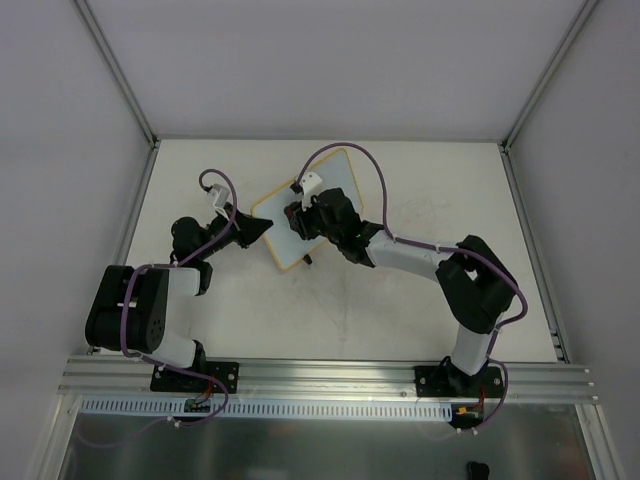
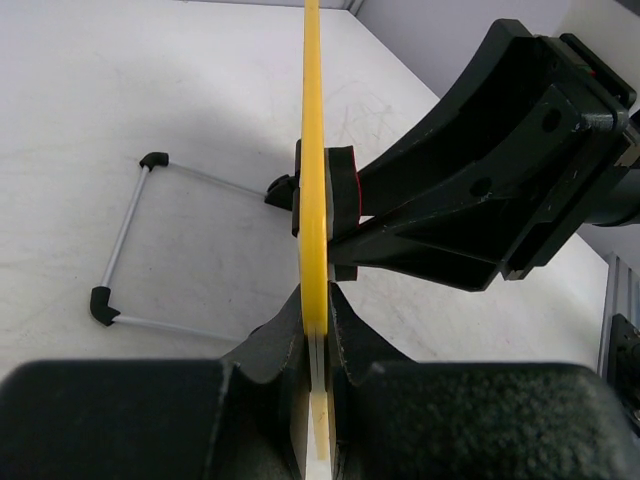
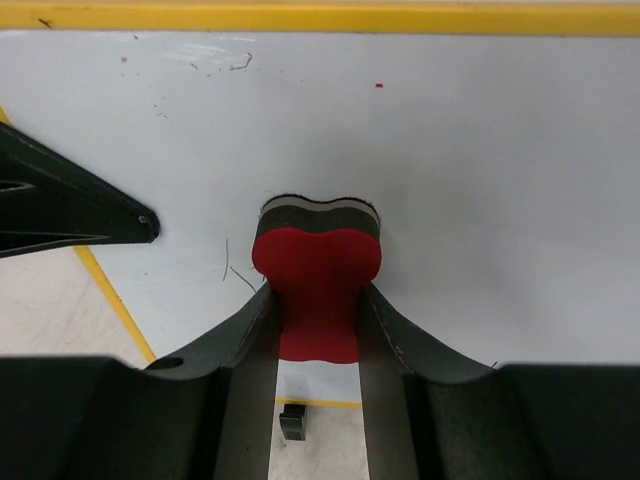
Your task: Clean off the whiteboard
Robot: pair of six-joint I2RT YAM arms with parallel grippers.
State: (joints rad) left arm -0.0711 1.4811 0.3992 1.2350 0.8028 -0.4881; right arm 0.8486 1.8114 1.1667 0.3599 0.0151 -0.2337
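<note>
White table (image 1: 420, 300) lies under both arms. At the middle, the left claw (image 2: 317, 305) pinches tight on the yellow edge of the whiteboard (image 2: 312, 150) (the board stands up on its side). The right claw (image 3: 318, 290) squeezes a red eraser (image 3: 318, 265) and presses it flat on the board's white face. Tiny dark marks (image 3: 235, 62) sit near the top edge. A thin wire stand (image 2: 125, 230) sticks out behind.

Red eraser (image 3: 316, 290), white table (image 1: 350, 322), aluminium rail (image 1: 330, 377)
</note>
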